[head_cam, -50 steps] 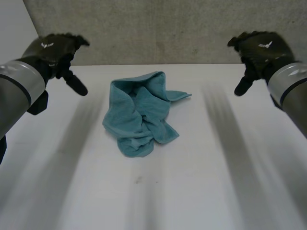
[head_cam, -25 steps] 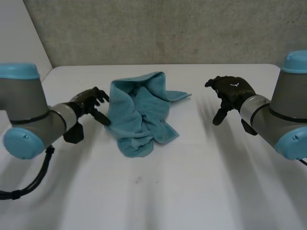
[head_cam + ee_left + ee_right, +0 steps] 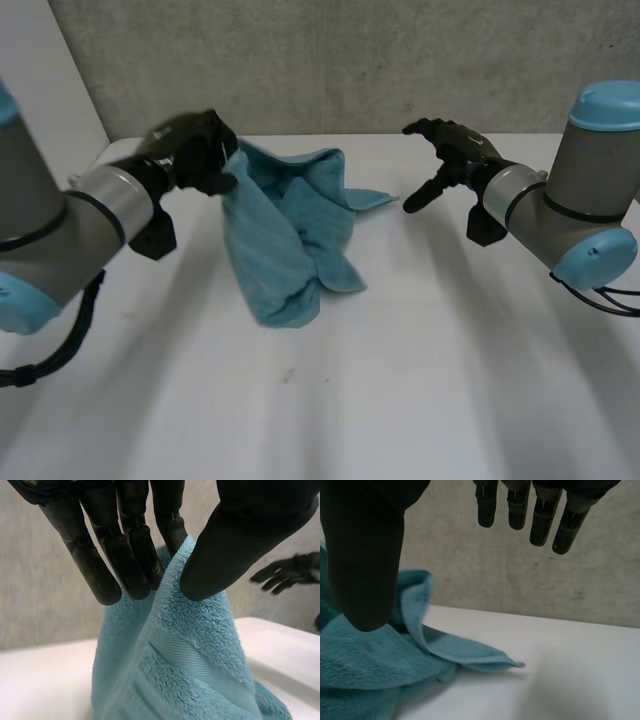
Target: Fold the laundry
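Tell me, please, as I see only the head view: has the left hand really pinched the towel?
Observer: Yes. In the left wrist view the left hand pinches the towel between thumb and fingers.
Operator: Thank you. Is the right hand holding anything?
Observer: No. In the right wrist view the right hand is open, and the towel's loose corner lies on the table below its fingertips, untouched.

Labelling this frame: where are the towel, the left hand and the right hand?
towel [image 3: 285, 250], head view, its middle.
left hand [image 3: 190, 152], head view, its back.
right hand [image 3: 458, 148], head view, its back.
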